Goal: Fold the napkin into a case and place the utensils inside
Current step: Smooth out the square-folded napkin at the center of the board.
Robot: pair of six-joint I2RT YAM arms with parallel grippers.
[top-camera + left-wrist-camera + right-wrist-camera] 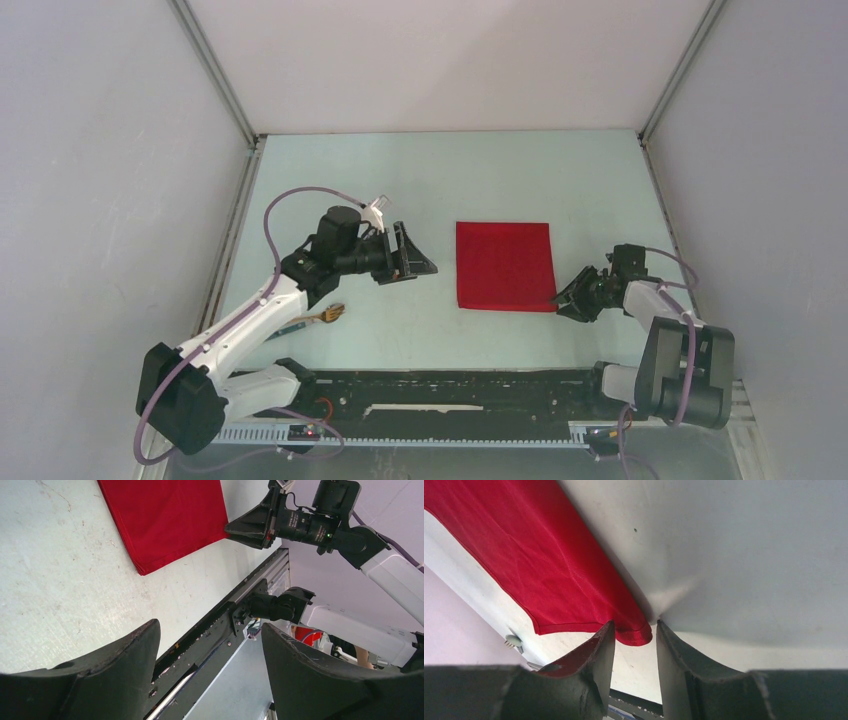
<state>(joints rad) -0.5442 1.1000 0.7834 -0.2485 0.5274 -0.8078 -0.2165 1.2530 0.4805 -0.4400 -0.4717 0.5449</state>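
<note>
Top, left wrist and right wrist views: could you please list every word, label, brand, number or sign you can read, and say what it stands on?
No text can be read in any view.
The red napkin is plain; the table, left arm and right arm show no legible label.

Napkin point(504, 265): lying flat and spread open on the pale table point(400, 180), right of centre.
Napkin look: showing plain bright red, close to square, smooth with only faint creasing.
Napkin edges: running roughly in line with the table's sides, near edge hemmed.
Napkin near right corner: sitting in the gap between the fingers of the right gripper point(560, 300), brushing one finger.
Fork point(333, 314): lying flat, well apart from the napkin on its left.
Fork look: showing light-brown wood, head end pointing right, handle slipping partly under the left arm point(255, 315).
</note>
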